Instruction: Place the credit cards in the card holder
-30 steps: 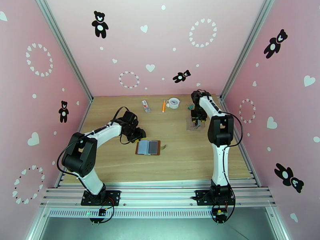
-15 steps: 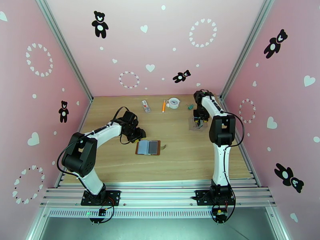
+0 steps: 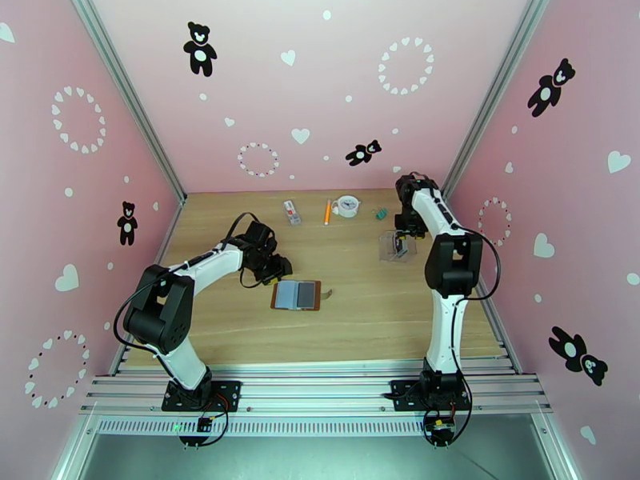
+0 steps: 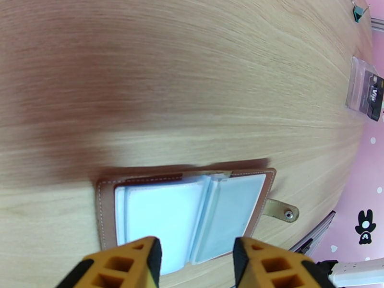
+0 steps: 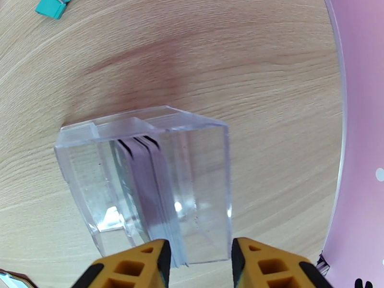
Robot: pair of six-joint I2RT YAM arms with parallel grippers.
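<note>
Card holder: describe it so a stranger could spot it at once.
On the wooden table, look centrally, beside the left gripper. The card holder lies open, flat: brown leather rim, grey-blue pockets, unlike the clear box farther right.

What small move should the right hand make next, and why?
Probably close the right hand on the credit cards: they stand on edge in the clear box, their near ends seem to reach between its open fingers, and the card holder lies open, ready.
</note>
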